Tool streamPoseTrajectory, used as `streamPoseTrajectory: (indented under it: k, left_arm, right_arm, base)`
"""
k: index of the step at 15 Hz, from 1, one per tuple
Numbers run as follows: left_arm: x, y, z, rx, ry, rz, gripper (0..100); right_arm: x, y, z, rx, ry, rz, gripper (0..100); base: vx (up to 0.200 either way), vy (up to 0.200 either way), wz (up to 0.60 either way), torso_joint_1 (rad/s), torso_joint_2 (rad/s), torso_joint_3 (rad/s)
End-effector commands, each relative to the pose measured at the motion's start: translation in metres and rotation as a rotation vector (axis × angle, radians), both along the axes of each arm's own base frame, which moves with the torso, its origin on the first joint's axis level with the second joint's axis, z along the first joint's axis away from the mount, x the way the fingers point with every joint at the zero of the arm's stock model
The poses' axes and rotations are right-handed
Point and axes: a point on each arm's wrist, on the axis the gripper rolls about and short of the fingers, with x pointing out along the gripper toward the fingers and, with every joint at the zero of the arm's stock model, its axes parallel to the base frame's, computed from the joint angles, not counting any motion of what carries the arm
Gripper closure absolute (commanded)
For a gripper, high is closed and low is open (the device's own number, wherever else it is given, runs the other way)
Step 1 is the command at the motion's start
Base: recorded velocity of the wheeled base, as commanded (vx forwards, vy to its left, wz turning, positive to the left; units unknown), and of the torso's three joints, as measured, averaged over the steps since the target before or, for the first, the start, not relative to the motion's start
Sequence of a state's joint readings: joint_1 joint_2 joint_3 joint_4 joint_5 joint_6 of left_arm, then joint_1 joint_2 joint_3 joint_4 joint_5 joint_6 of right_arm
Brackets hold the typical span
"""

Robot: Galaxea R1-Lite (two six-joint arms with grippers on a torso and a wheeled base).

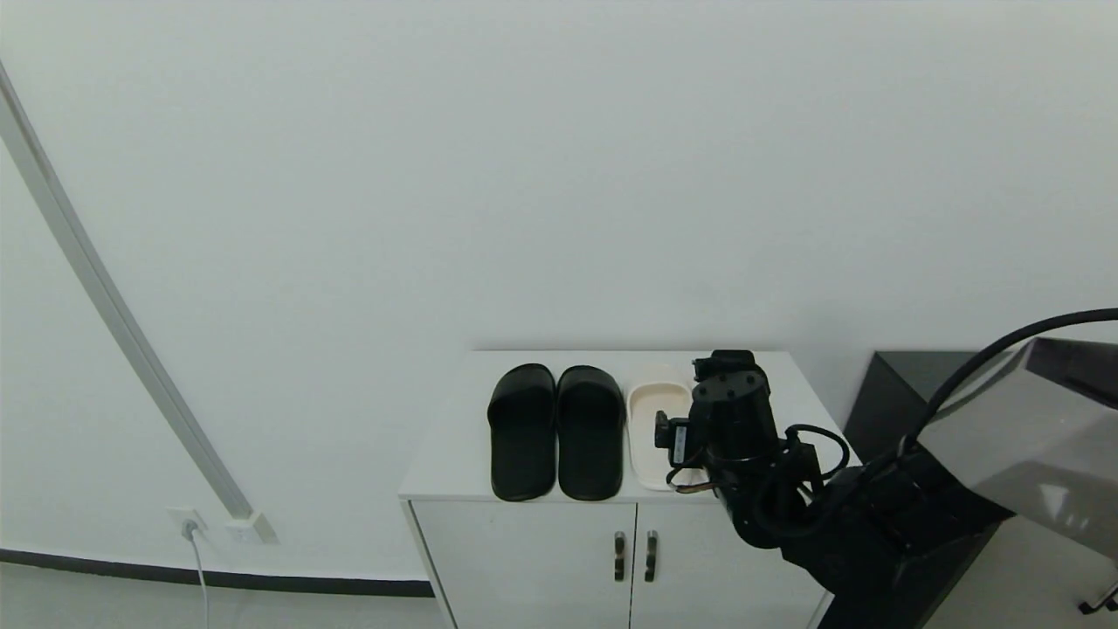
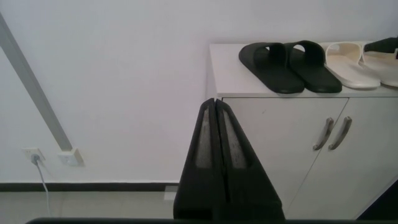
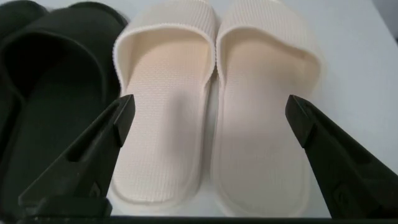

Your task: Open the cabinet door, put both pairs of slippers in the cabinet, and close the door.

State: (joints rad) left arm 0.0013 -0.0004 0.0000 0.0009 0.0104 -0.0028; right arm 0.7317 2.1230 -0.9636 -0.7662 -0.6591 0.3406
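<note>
Left gripper [image 2: 216,106] hangs short of the cabinet [image 1: 524,568], jaws together; its view gives both door handles [image 2: 341,132], doors shut. On the cabinet top, the right gripper [image 3: 210,102] hovers over the cream slippers [image 3: 168,124], jaws wide apart, a spread the head view hides. Black slippers [image 1: 524,432] lie just beside. Grasping the cream pair seems in hand; next, lower and close across both.

On the cabinet [image 1: 454,454], the left pair of slippers [image 1: 555,432] lies just beside the right pair [image 1: 651,437], under the right end effector [image 3: 210,106].

Cream slippers [image 1: 648,437] mostly behind the right arm [image 1: 742,445]
</note>
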Motion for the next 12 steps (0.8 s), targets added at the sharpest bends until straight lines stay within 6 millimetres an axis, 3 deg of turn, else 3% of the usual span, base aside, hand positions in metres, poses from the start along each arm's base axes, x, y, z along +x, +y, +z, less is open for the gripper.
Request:
streamPoseTrajectory:
  k: [1, 4, 8, 12]
  left_arm:
    - [0.0, 0.0, 0.0, 0.0, 0.001, 0.001, 100]
    - [0.0, 0.0, 0.0, 0.0, 0.001, 0.001, 100]
    - [0.0, 0.0, 0.0, -0.002, 0.001, 0.001, 100]
    - [0.0, 0.0, 0.0, -0.002, 0.001, 0.001, 100]
  right_arm:
    - [0.016, 0.003, -0.019, -0.014, 0.021, -0.027, 0]
    - [0.03, 0.006, -0.027, -0.009, 0.016, -0.044, 0]
    - [0.065, 0.004, -0.034, 0.014, -0.013, -0.085, 0]
    - [0.078, 0.003, -0.036, 0.01, -0.018, -0.077, 0]
  base:
    - [0.0, 0.0, 0.0, 0.0, 0.0, 0.0]
    - [0.0, 0.0, 0.0, 0.0, 0.0, 0.0]
    - [0.0, 0.0, 0.0, 0.0, 0.0, 0.0]
    - [0.0, 0.0, 0.0, 0.0, 0.0, 0.0]
